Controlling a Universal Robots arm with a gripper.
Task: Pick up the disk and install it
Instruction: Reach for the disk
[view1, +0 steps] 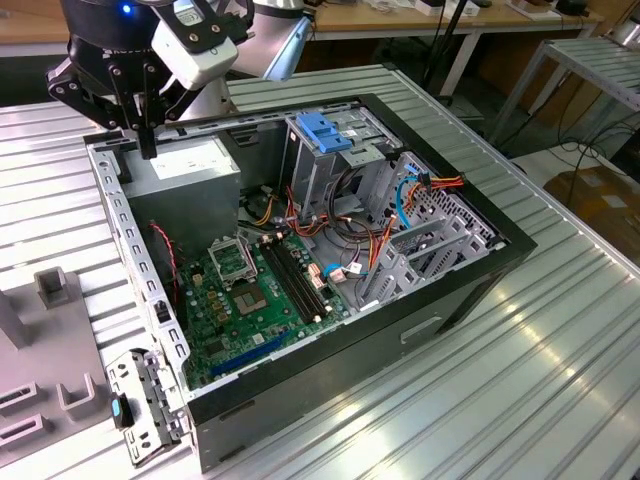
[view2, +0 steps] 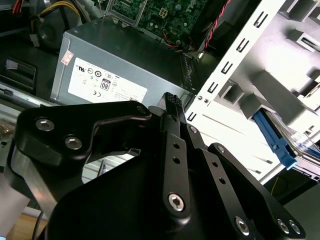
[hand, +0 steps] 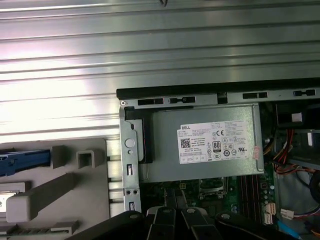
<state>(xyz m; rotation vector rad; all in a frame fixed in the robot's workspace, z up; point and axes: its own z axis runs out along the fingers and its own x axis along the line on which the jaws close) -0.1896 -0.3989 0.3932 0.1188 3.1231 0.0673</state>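
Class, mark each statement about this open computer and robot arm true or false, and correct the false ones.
1. The computer case lies open, showing the motherboard. True.
2. The end effector grips the disk. False: it is empty, near the power supply; the disk rests on the grey fixture outside the case.
3. The power supply has a white label. True.
4. The latch atop the drive cage is red. False: it is blue.

My pincer (view2: 171, 101) is matt black. The disk (view2: 274, 139) shows a bright blue frame, and the holder (hand: 60, 185) is pale grey. The tabletop (view1: 560, 330) is silver, striped with long ribs. The case (view1: 470, 290) is black outside, its motherboard (view1: 250, 300) green. The power supply (hand: 200, 170) is grey with a white label, and the latch (view1: 325, 135) is blue.
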